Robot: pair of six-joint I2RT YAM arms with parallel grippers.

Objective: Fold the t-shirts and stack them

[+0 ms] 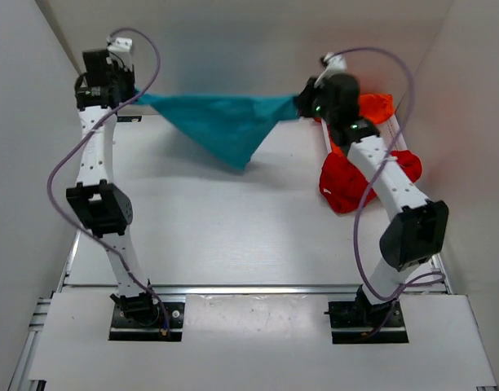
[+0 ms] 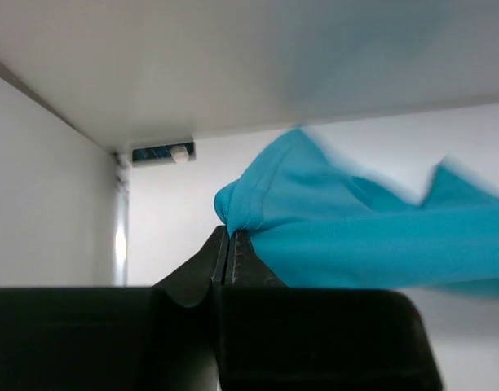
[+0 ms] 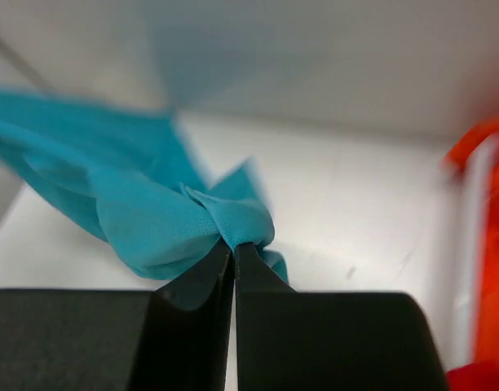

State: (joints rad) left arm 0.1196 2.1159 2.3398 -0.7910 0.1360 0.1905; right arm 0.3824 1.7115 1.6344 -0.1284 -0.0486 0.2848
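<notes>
My left gripper (image 2: 231, 238) and right gripper (image 3: 234, 244) pinch the teal t-shirt (image 1: 225, 122), spreading it (twelve o'clock); next I should lay it flat.

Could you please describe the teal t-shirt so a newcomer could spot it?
Across the far end of the white table hangs the teal-blue cloth t-shirt. It alone is stretched in the air; the red cloth t-shirt and orange cloth t-shirt lie heaped at the right.
</notes>
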